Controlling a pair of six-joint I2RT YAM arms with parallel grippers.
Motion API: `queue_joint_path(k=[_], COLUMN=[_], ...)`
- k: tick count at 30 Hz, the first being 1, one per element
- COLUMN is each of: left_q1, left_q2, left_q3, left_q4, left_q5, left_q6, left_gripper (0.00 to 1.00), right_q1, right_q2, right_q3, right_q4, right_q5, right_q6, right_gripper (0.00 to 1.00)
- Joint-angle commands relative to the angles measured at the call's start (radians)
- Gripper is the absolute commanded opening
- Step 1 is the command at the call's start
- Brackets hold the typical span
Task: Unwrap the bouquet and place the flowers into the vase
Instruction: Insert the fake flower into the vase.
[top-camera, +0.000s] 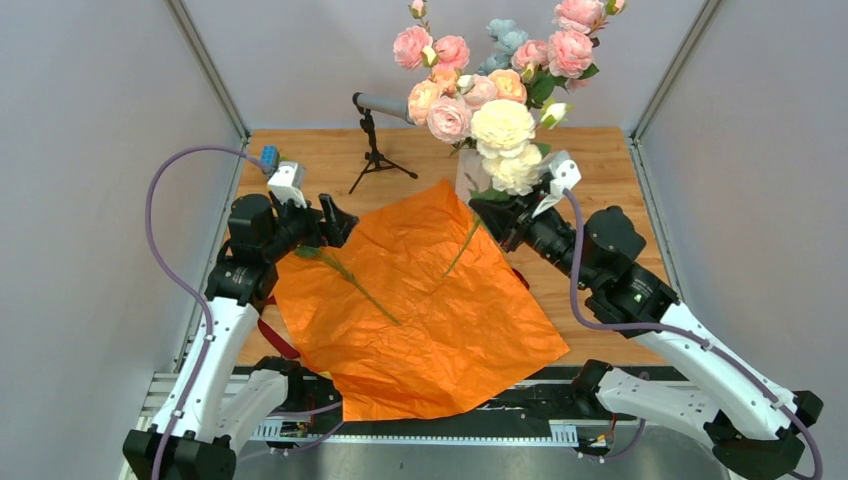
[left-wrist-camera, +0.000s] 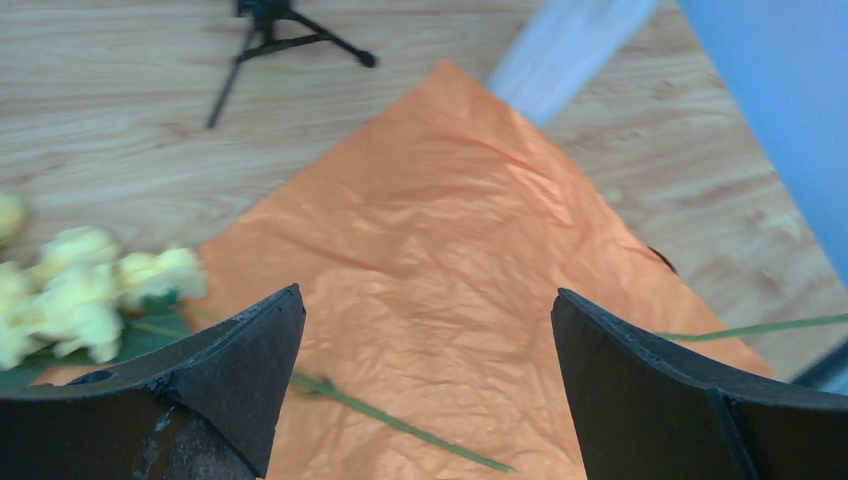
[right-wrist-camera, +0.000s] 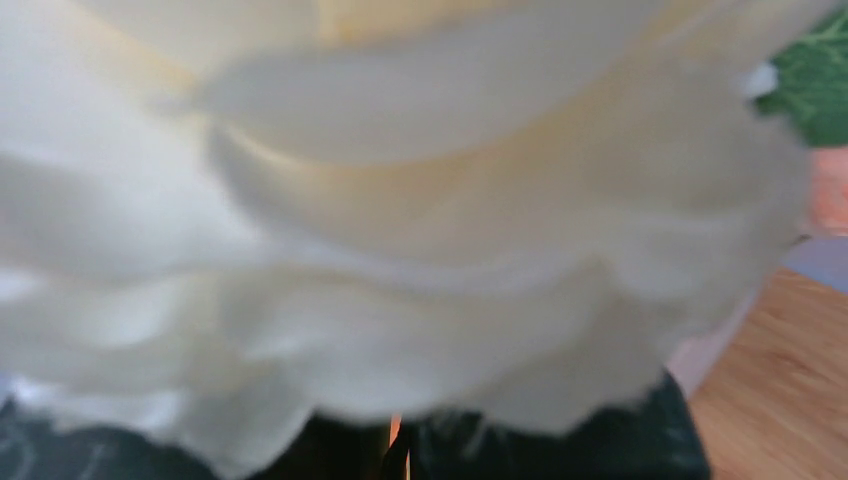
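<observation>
The orange wrapping paper (top-camera: 430, 300) lies spread flat on the table. Most of the flowers (top-camera: 480, 80) stand in the vase (top-camera: 466, 182), which blooms and my right gripper largely hide. My right gripper (top-camera: 492, 215) is shut on the stem of a cream rose (top-camera: 514, 168) beside the vase; its green stem (top-camera: 461, 248) hangs over the paper. In the right wrist view the cream rose (right-wrist-camera: 400, 200) fills the frame above the closed fingers (right-wrist-camera: 340, 455). My left gripper (left-wrist-camera: 427, 295) stands open and empty over the paper's left corner, beside a yellow flower (left-wrist-camera: 80, 290) whose stem (top-camera: 360, 288) lies on the paper.
A black microphone stand (top-camera: 375, 150) stands at the back left of the wooden table (top-camera: 310, 160). A dark red ribbon (top-camera: 280, 342) shows from under the paper's left edge. Grey walls close in both sides, and the paper's near corner overhangs the table's front rail.
</observation>
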Motion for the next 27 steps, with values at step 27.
queue_joint_path(k=[27], left_q1=[0.067], left_q2=[-0.074], left_q3=[-0.034], left_q4=[-0.057], left_q5=[-0.457], left_q6=[0.231], left_gripper=[1.0], right_q1=[-0.383], right_q2=[0.17], right_q3=[0.037], right_q4=[0.652], right_q5=[0.388], right_q6=[-0.078], right_gripper=[0.0])
